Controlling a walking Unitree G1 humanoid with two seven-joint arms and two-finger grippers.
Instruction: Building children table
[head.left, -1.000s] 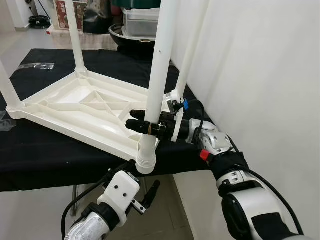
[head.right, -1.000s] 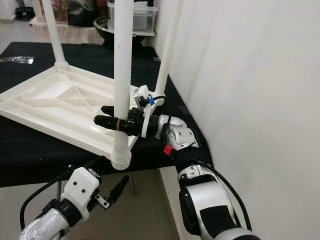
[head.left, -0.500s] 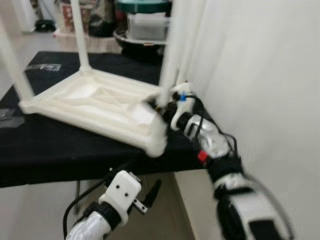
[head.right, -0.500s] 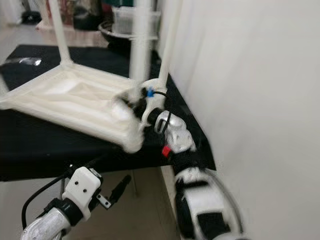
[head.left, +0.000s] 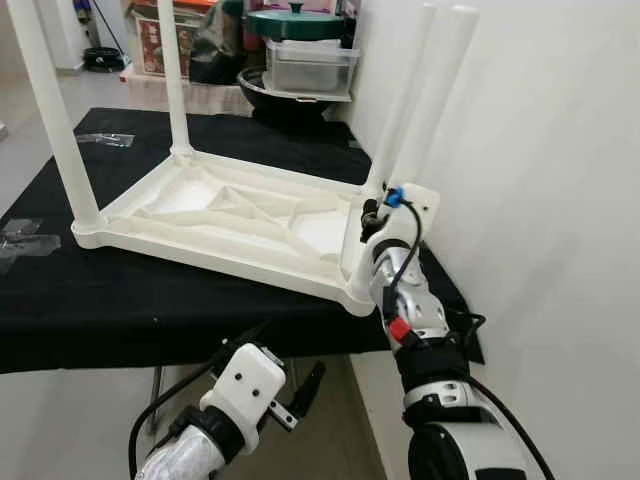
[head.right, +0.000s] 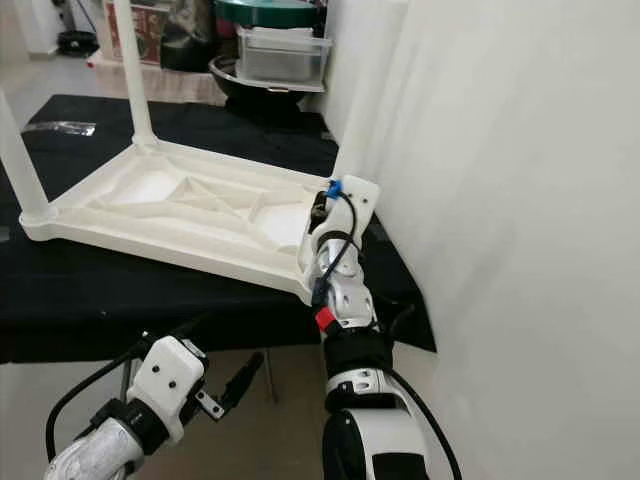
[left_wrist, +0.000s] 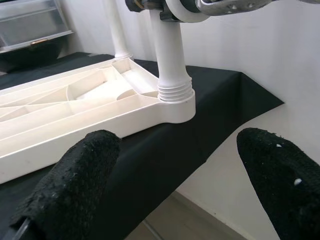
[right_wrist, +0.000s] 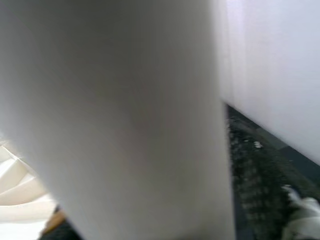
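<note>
A white plastic children's table (head.left: 200, 255) lies upside down on a black-clothed bench (head.left: 150, 310), its legs pointing up. My right arm reaches up to the near right leg (head.left: 445, 90) beside the wall. In the left wrist view my right gripper (left_wrist: 150, 6) is shut on that leg (left_wrist: 170, 50) just above its threaded socket. The right wrist view is blurred white leg (right_wrist: 125, 115) at very close range. My left gripper (head.left: 300, 392) hangs open just in front of the bench's front edge, fingers (left_wrist: 85, 170) wide apart and holding nothing.
A white wall (head.left: 540, 200) runs close along the right side of the bench. Behind the bench stand a clear lidded box (head.left: 310, 68) and a dark bowl (head.left: 270, 95). A crumpled plastic bag (head.left: 18, 238) lies on the cloth at the left.
The view has shifted and sharpened after a blur. My right arm has swung round with the leg, and the table's near right corner now rests farther back from the cloth's front edge.
</note>
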